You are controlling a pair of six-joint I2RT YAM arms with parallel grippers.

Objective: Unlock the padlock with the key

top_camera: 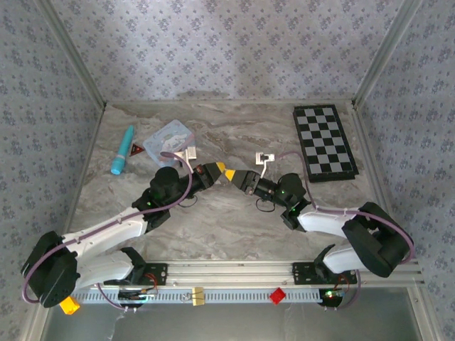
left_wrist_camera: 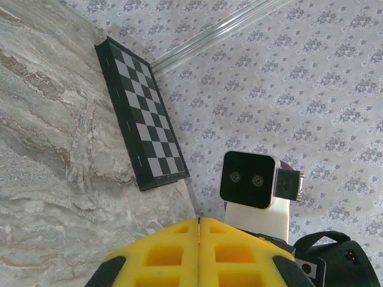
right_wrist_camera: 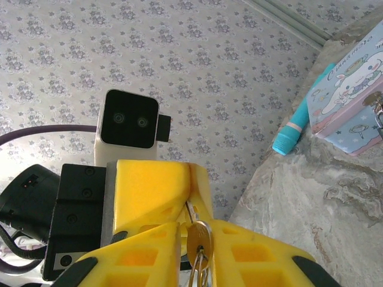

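**END EFFECTOR STATUS: KEY AT THE MEETING POINT OF BOTH GRIPPERS**

1. Left gripper [left_wrist_camera: 198, 222]: clenched. In its own wrist view the two yellow fingers meet along one seam with no gap. In the right wrist view the key [right_wrist_camera: 198, 239] hangs from the tip of that seam, so this gripper grasps the key.

2. Right gripper [right_wrist_camera: 194, 230]: nearly closed. Its yellow fingers stand close on either side of the key's round head. Whether they press on the head cannot be told. A key ring [right_wrist_camera: 197, 272] hangs through the head, low between these fingers.

3. Position: in the top view the two grippers meet tip to tip above the table [top_camera: 213, 220], to the right of the tin box [top_camera: 170, 138] and nearer the arm bases.

4. Padlock: a small metallic fitting [right_wrist_camera: 377, 109] sits on the tin box at the edge of the right wrist view. Whether it is the padlock cannot be told.

5. Count:
- Grippers: two.
- Key: one.
- Key ring: one.
- Tin box: one, pale blue with a cartoon print.
- Turquoise cylinder [top_camera: 122, 150]: one, just left of the tin box.
- Chessboard [top_camera: 324, 142]: one, well to the right of the tin box.
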